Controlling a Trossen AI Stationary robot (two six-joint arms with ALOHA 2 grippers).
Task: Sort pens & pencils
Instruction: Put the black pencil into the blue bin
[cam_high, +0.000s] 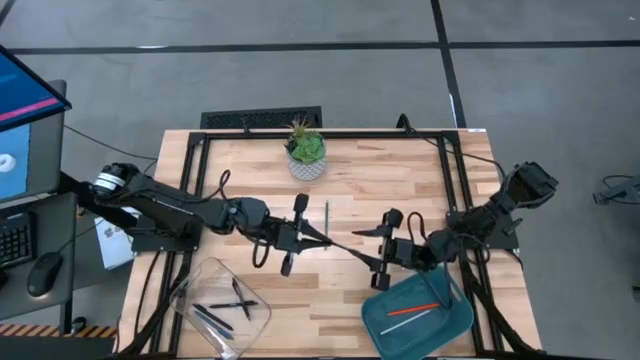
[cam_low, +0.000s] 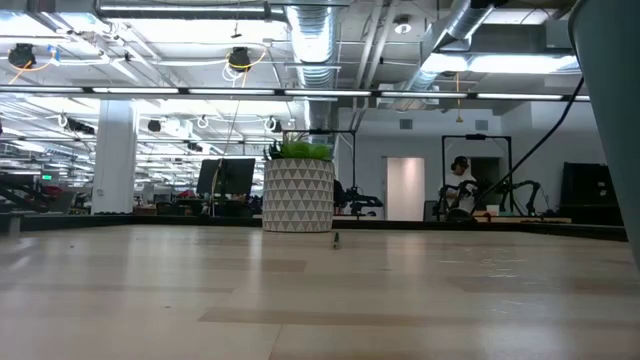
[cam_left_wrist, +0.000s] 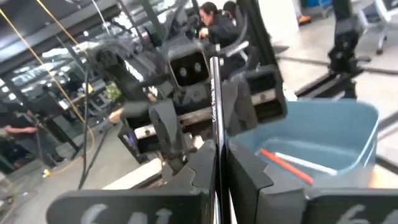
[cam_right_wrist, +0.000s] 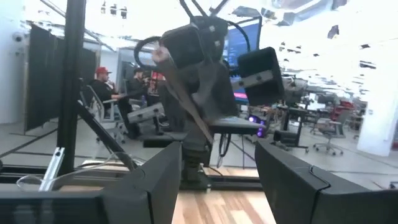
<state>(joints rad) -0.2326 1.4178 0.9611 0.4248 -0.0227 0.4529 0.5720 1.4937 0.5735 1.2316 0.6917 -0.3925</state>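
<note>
A: Status on the grippers?

B: Left gripper (cam_high: 300, 236) is mid-desk, clamped on a thin dark pencil (cam_left_wrist: 215, 106). The left wrist view shows the stick pinched between the flat black pads (cam_left_wrist: 247, 167), with white lettering along its shaft. Right gripper (cam_high: 384, 250) faces it, fingers spread wide with nothing between them; the right wrist view shows the gap plainly.

A: Where's the rest of the stock?

B: Only the high view tells all of that. A slim green pencil (cam_high: 326, 213) lies alone on the pale wood planks, just below the plant pot (cam_high: 307, 160), toward the far edge. The clear plastic tray (cam_high: 190, 285) at the near-left corner holds a few dark pens (cam_high: 241, 298). The teal tray (cam_high: 455, 320) at the near-right corner holds an orange-red pencil (cam_high: 413, 309) and a pale one beside it.

A: Low view any use?

B: Little. It shows the smooth desk top and the white pot's faceted triangle pattern, with green leaves on top. No arms in it, but the teal tray's side shows at the right edge. A small dark speck sits by the pot; can't tell what it is.
</note>
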